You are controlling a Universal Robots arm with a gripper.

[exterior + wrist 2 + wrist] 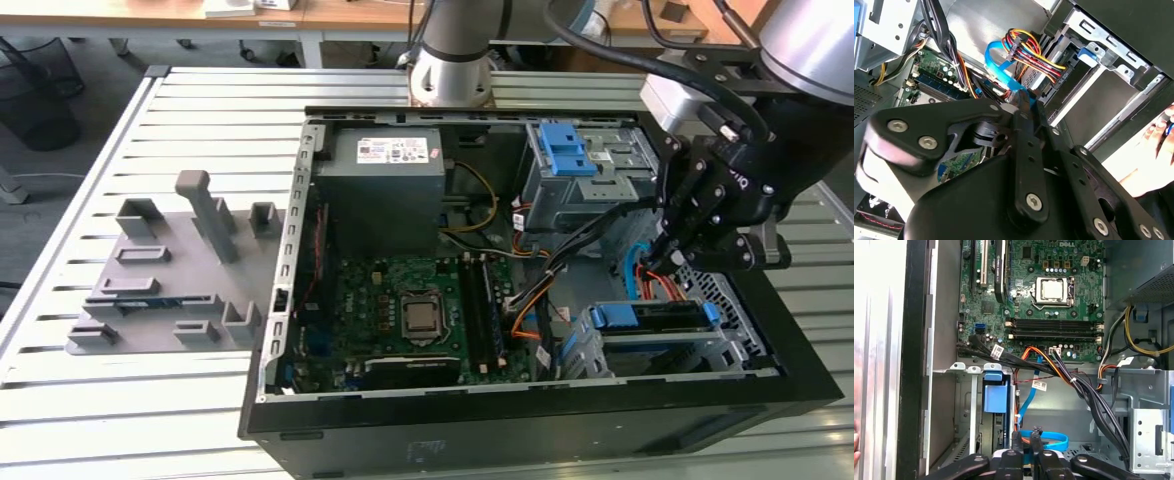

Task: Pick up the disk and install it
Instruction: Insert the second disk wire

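The disk sits in the lower drive cage at the front right corner of the open computer case, its blue carrier frame showing around its edges. In the first wrist view the carrier's blue tab stands edge-on in the cage. My gripper hangs just above that cage, fingers pointing down and close together, with nothing held between them. Its fingertips stand next to a looped blue data cable. The second wrist view shows the gripper beside the same blue cable.
A grey fixture plate with upright holders lies on the slatted table at the exterior view's left. Inside the case are the power supply box, the motherboard, bundled cables and an upper cage with blue latches. A person's hand is near the case edge.
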